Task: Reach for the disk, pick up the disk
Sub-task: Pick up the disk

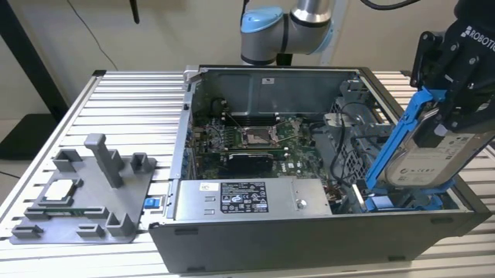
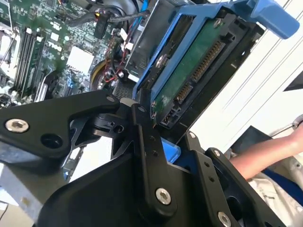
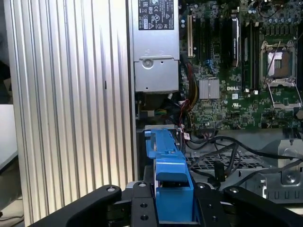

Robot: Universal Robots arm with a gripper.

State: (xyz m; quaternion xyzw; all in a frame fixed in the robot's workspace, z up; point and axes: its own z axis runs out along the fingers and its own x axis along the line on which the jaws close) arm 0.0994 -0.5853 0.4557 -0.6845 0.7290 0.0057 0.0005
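I see the gripper (image 1: pixel 452 124) clamped on the disk (image 1: pixel 433 153) at the frame's right, tilted steeply; its lower edge sits near the computer case (image 1: pixel 309 243) wall. Open air lies above; the tabletop (image 1: pixel 131 98) spreads leftward.

Exterior view looking down across open computer case (image 1: pixel 309 174) from front; both wrist views riding close, sharing motherboard (image 3: pixel 246 71).

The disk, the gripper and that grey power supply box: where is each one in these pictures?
the disk (image 1: pixel 442 155), exterior view, on its white label.
the gripper (image 1: pixel 458 119), exterior view, between the fingertips clamped on the disk.
power supply box (image 1: pixel 251 198), exterior view, on its labelled top.
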